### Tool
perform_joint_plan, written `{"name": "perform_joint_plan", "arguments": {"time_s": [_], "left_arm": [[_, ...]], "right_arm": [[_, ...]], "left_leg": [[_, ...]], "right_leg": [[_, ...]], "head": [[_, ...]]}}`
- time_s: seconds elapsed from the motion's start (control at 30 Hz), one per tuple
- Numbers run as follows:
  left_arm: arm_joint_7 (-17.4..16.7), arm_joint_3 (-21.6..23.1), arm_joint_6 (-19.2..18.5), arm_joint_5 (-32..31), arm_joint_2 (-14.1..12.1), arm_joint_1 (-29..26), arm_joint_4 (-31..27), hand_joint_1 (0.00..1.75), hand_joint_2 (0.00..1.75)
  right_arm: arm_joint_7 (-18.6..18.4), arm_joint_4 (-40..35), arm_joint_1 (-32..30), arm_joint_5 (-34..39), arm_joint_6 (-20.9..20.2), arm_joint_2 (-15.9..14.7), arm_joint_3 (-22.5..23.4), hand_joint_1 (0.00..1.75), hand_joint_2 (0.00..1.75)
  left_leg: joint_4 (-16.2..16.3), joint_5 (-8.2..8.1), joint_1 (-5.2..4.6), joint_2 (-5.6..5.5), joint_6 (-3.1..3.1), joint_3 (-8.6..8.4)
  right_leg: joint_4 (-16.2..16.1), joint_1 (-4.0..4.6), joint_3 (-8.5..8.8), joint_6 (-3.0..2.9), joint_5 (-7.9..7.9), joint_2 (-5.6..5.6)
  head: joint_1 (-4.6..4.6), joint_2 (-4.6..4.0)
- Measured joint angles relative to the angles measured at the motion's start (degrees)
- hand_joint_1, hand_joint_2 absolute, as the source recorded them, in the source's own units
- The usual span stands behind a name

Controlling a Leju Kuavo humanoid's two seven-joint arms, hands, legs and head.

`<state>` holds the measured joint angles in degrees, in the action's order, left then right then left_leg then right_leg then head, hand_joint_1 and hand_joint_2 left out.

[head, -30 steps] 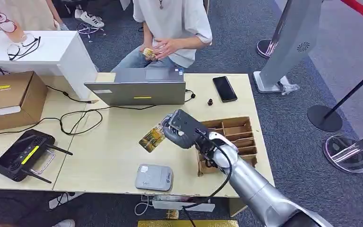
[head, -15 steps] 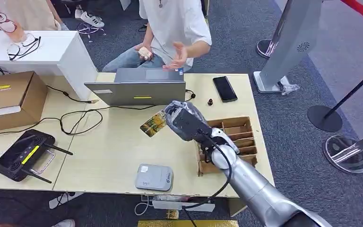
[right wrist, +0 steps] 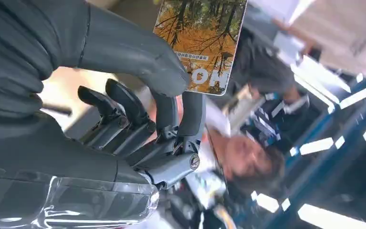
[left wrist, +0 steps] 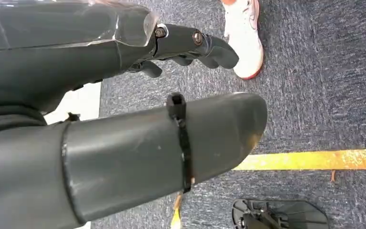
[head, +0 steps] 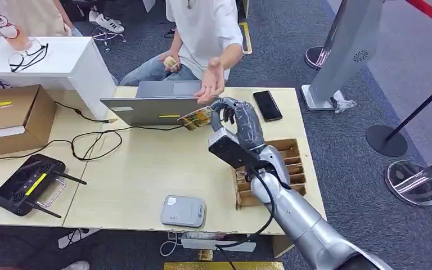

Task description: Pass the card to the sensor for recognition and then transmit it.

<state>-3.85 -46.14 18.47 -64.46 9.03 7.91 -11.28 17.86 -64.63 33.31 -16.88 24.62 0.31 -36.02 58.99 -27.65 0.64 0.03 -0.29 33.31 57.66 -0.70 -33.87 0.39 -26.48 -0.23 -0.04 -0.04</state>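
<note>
The card [head: 197,118] is pinched between thumb and fingers of the right hand [head: 241,119], now lifted from above the sensor [head: 183,211] on the near table edge to the laptop's [head: 160,109] lid. Just beyond, the person's hand [head: 211,85] is held out; handover seems imminent. The left hand [left wrist: 124,119] hangs over carpet, its grasp impossible to judge.

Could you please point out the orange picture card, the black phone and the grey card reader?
orange picture card [right wrist: 201,36], right wrist view, printed face.
black phone [head: 268,105], head view, screen centre.
grey card reader [head: 183,211], head view, top face.
</note>
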Motion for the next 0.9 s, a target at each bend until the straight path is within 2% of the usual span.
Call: {"name": "perform_joint_plan", "arguments": {"time_s": [0.17, 0.33, 0.43, 0.57, 0.7, 0.83, 0.9], "left_arm": [[-0.46, 0.00, -0.04, -0.52, 0.24, 0.10, 0.00, 0.00, 0.00], [-0.79, 0.00, -0.11, -1.03, 0.44, 0.33, 0.00, 0.00, 0.00], [-0.81, 0.00, -0.17, -1.20, 0.46, 0.37, 0.00, 0.00, 0.00], [-0.96, 0.02, -0.22, -1.33, 0.50, 0.44, 0.00, 0.00, 0.00], [-1.05, 0.07, -0.28, -1.59, 0.50, 0.61, 0.00, 0.00, 0.00], [-1.14, 0.07, -0.31, -1.68, 0.50, 0.67, 0.00, 0.00, 0.00], [-1.16, 0.07, -0.28, -1.70, 0.50, 0.71, 0.00, 0.00, 0.00]], "right_arm": [[0.81, -0.63, -0.34, -7.41, 9.09, 0.42, 1.29, 1.75, 1.75], [1.14, -0.57, -0.42, -14.93, 14.60, 0.98, 2.47, 1.75, 1.75], [2.67, -0.57, -0.79, -23.81, 14.86, 2.45, 5.05, 1.75, 1.75], [5.15, -0.76, -1.75, -34.88, 14.90, 5.46, 10.96, 1.75, 1.75], [10.29, -2.01, -3.24, -47.71, 14.90, 9.63, 18.57, 1.75, 1.75], [12.24, -3.76, -4.54, -54.56, 14.90, 13.12, 24.37, 1.75, 1.75], [11.87, -4.91, -5.09, -58.08, 14.90, 14.51, 26.18, 1.75, 1.75]], "left_leg": [[0.00, 0.00, 0.00, 0.00, 0.00, 0.00], [0.00, 0.00, 0.00, -0.01, 0.00, 0.00], [0.00, 0.00, 0.00, 0.00, 0.00, -0.01], [0.00, 0.00, 0.01, -0.01, 0.00, 0.00], [0.00, 0.00, 0.01, 0.00, 0.00, -0.01], [0.00, 0.00, 0.01, 0.00, 0.00, 0.00], [0.00, 0.00, 0.00, 0.00, 0.00, -0.01]], "right_leg": [[0.00, 0.00, 0.00, 0.00, 0.00, 0.00], [0.00, 0.00, 0.00, 0.00, 0.00, 0.00], [0.00, 0.00, 0.00, 0.00, 0.00, 0.00], [0.00, 0.01, 0.00, 0.00, 0.00, -0.01], [0.00, 0.01, 0.00, 0.00, 0.00, 0.00], [0.00, 0.01, 0.00, 0.00, 0.00, 0.00], [0.00, 0.00, 0.00, 0.00, 0.00, 0.00]], "head": [[0.00, 0.00], [0.00, 0.00], [0.00, 0.00], [0.00, 0.00], [0.02, 0.00], [0.00, 0.00], [0.00, 0.00]]}}
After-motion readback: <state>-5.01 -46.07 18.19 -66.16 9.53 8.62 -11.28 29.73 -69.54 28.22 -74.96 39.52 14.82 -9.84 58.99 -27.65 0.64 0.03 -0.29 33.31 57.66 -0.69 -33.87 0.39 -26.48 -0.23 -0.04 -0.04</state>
